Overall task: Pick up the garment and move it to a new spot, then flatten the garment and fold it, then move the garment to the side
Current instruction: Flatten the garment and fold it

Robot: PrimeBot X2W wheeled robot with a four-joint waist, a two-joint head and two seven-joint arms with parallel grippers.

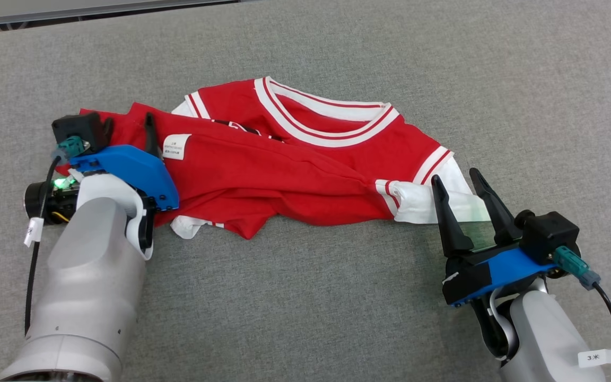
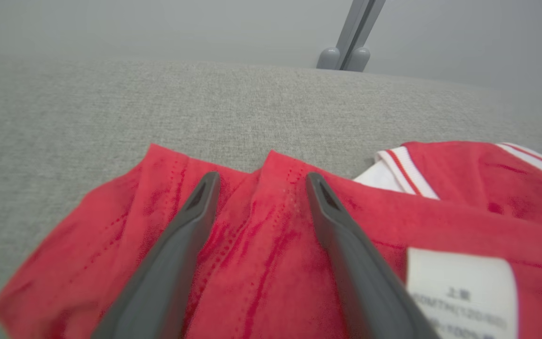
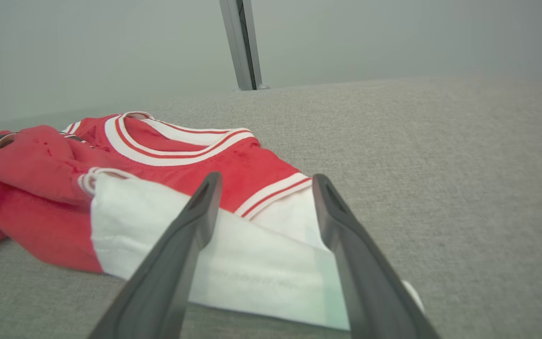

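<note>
A red garment (image 1: 284, 170) with white striped trim lies crumpled on the grey table, collar toward the far side. My left gripper (image 1: 128, 123) rests open at its left end. In the left wrist view this left gripper (image 2: 261, 178) has both fingers spread over the garment's (image 2: 261, 263) folded red hem, beside a white label (image 2: 461, 287). My right gripper (image 1: 455, 178) stands open at the right end. The right wrist view shows that right gripper (image 3: 267, 178) straddling the white sleeve (image 3: 252, 263) of the garment (image 3: 167, 165). Neither gripper is shut on cloth.
Grey fabric covers the table (image 1: 337, 297) all around the garment. The table's far edge runs along the top left of the head view. A metal post (image 2: 351, 42) stands beyond the table; in the right wrist view the post (image 3: 243, 44) rises behind the collar.
</note>
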